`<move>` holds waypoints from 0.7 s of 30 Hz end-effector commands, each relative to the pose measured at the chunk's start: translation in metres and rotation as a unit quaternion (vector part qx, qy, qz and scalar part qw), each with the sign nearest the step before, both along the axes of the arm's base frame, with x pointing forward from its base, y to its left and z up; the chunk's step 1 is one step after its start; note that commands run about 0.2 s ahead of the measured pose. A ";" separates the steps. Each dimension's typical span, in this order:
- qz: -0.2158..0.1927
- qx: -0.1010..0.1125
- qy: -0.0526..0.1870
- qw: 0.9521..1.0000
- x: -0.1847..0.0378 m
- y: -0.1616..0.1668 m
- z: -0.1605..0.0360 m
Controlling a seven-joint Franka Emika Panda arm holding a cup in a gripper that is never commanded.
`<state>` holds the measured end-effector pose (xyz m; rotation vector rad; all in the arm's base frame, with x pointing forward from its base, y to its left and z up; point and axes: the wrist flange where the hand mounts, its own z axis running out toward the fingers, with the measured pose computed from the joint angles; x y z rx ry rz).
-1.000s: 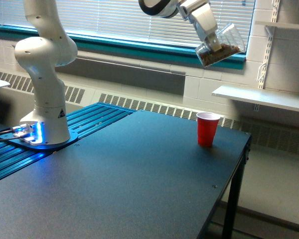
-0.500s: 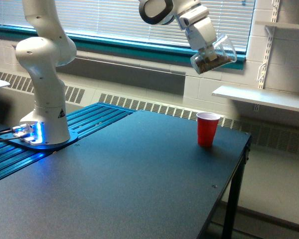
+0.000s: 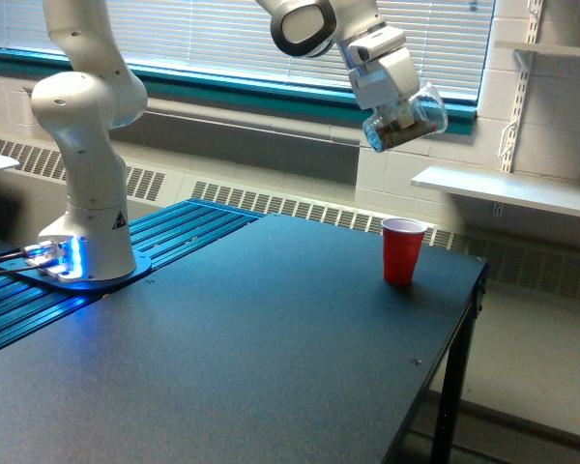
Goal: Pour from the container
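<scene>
**Jar held tilted above the red cup**

The arm rises from its base at the exterior view's left and reaches across the top of the frame to the gripper, which is clamped on the jar. The jar hangs in the air in front of the window blinds — well above the table and touching nothing else. It is tipped over on its side, its mouth turned toward the exterior view's right and slightly up, its closed end lower and toward the left. Brown granular bits show through the clear wall, lying along the lower side.

The cup stands upright on the dark table, near the far edge at the exterior view's right — roughly below the jar, well apart from it. What it holds cannot be told from this angle.

Behind the table a white shelf juts from the wall. Blue light glows at the arm's base.
</scene>
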<state>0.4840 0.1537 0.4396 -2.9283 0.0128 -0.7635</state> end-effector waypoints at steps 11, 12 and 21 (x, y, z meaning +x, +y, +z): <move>0.053 -0.041 0.033 0.997 -0.020 0.029 -0.040; 0.053 -0.042 0.034 0.997 -0.021 0.029 -0.042; 0.058 -0.056 0.056 0.995 -0.028 0.034 -0.062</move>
